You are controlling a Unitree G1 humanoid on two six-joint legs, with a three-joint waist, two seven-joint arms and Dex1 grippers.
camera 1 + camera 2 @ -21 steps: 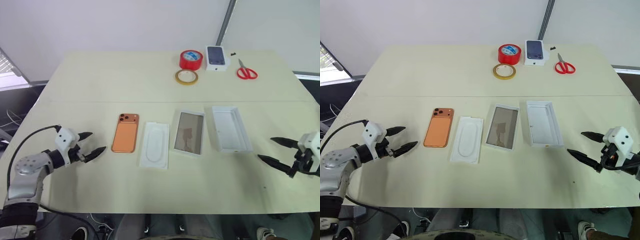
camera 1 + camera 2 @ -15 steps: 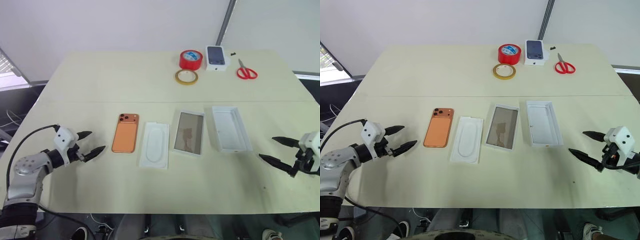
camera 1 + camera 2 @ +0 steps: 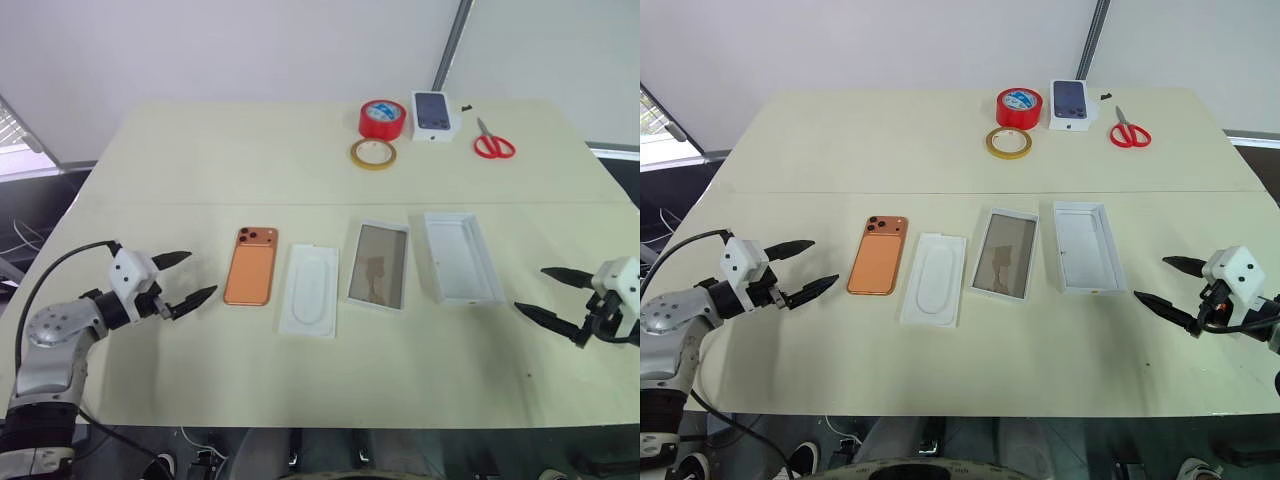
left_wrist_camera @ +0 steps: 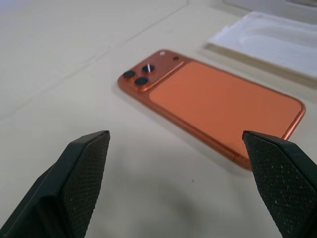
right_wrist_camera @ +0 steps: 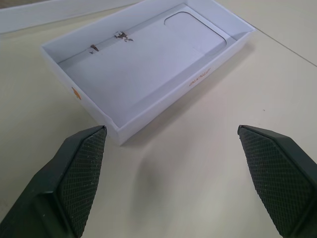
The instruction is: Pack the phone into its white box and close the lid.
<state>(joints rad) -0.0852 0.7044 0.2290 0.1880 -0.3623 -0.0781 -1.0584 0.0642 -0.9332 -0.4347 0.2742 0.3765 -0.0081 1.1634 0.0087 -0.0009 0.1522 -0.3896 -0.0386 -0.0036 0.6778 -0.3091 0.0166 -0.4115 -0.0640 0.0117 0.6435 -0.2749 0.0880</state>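
While spread empty, left gripper (image 3: 187, 277) faces phone (image 3: 250, 266) (near).

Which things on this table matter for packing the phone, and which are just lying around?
For the job:
the phone
the white box
the lid

Lying about:
flat white card
red tape roll
tan tape ring
small white box
red scissors

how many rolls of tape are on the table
2. A red roll stands at the far edge beside the small phone-picture box; a flat yellowish roll lies just in front of it. Nothing seems to hide another.
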